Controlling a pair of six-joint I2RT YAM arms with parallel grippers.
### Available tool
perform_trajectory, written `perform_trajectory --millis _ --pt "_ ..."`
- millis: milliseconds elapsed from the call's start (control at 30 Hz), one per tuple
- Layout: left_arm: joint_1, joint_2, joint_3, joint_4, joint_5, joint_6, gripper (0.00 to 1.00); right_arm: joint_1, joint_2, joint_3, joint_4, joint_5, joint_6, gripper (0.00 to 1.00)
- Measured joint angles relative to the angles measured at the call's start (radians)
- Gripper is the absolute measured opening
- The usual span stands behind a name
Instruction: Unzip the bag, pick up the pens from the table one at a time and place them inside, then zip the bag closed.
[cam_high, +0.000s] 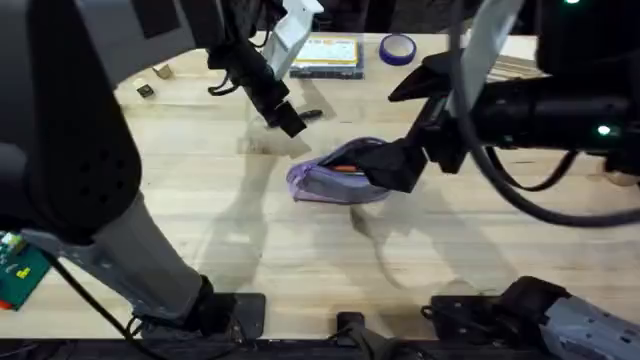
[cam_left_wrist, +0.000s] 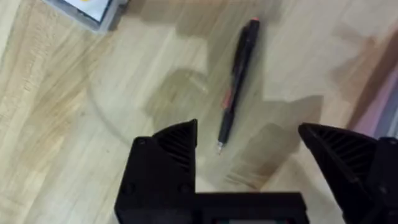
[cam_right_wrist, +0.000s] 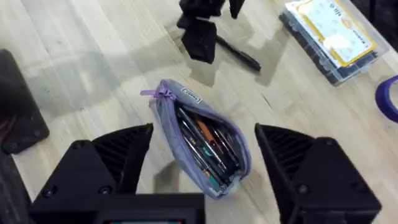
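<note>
Black fingers of the right gripper stand spread in the lower frame, above the bag — unzipped at mid-frame on the table, pens inside. Beyond it, toward the top, the left gripper hovers spread and holding nothing over a black pen — a clear box lies upper right.

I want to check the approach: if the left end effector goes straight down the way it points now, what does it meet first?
Probably the black pen lying on the table: it sits just ahead of the open left end effector, though height above it is unclear.
</note>
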Motion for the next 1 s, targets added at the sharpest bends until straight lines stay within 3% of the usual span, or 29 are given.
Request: perform_trajectory --millis 400,1000 --pt "-0.016 0.115 0.009 0.032 -0.017 0.0 0.993 0.0 -0.075 0.0 -0.002 0.0 0.014 0.998" --pt "-0.025 0.125 0.024 0.02 -0.028 -0.002 0.993 0.0 -0.075 0.0 -0.046 0.0 0.017 0.998"
